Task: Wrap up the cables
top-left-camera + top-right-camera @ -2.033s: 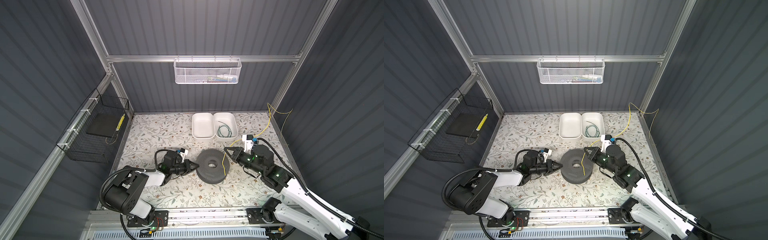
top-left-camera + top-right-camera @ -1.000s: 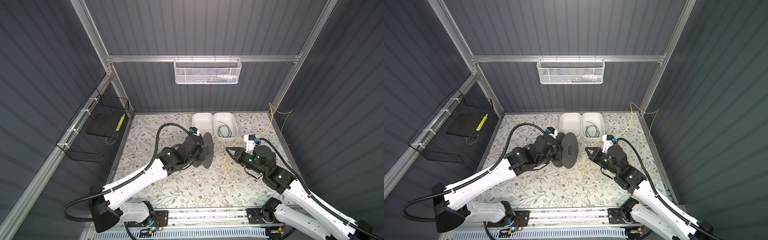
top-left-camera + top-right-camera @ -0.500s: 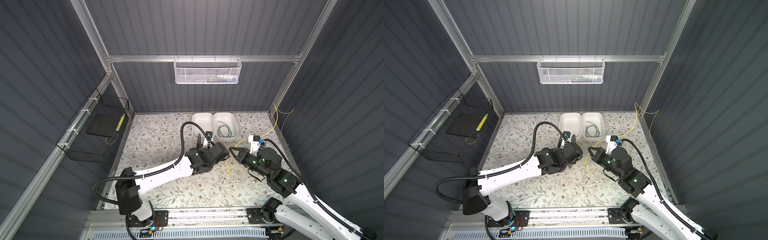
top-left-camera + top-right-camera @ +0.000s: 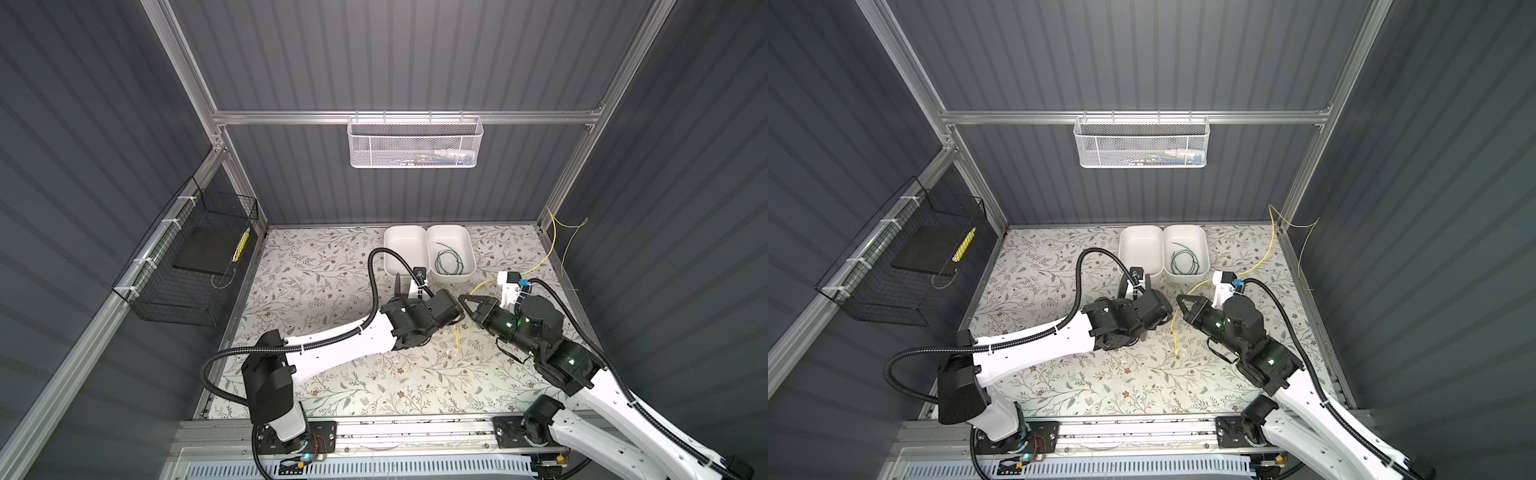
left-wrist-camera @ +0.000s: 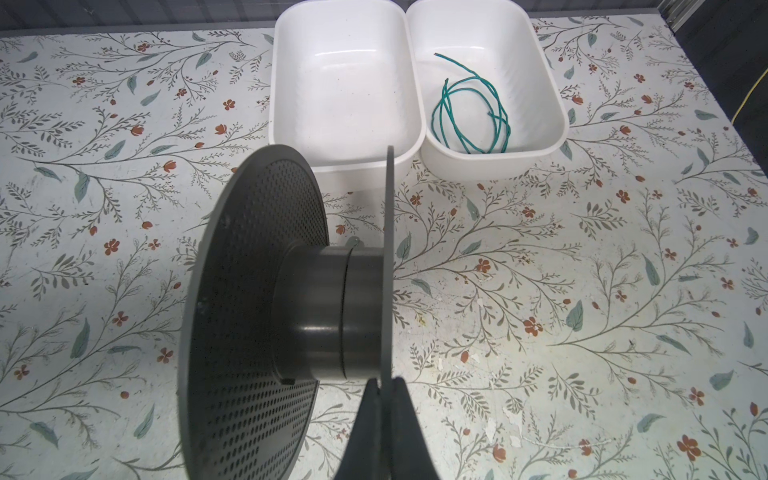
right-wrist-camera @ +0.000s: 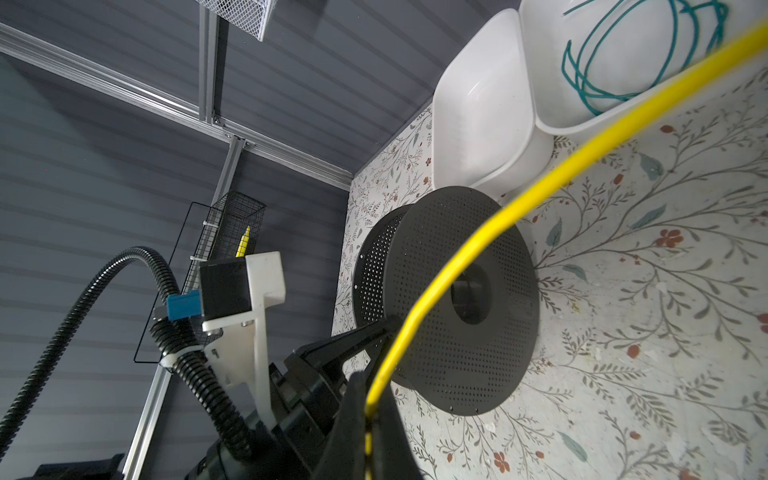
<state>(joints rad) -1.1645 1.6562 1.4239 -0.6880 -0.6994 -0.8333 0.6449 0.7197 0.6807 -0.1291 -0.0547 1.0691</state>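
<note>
My left gripper (image 5: 384, 385) is shut on the thin flange of a black spool (image 5: 249, 299), held upright just in front of the two white bins. In both top views only the flange edges (image 4: 397, 283) (image 4: 1122, 286) show beside the wrist. My right gripper (image 4: 460, 297) (image 6: 370, 409) faces the spool's perforated flange (image 6: 478, 353) and is shut on the yellow cable (image 6: 540, 187). That cable (image 4: 544, 259) runs back to the right rear corner post, and a short tail (image 4: 455, 340) hangs below the fingers. The green cable (image 4: 449, 264) (image 5: 473, 112) lies coiled in the right bin.
The left white bin (image 4: 405, 249) holds nothing; the right white bin (image 4: 467, 245) stands against it. A black wire basket (image 4: 187, 266) hangs on the left wall and a white mesh basket (image 4: 415, 143) on the back rail. Both arms meet mid-table.
The spool lay flat on the table two seconds ago. My left arm has lifted it, stood it on edge and carried it toward the bins. My right gripper has kept the yellow cable.
</note>
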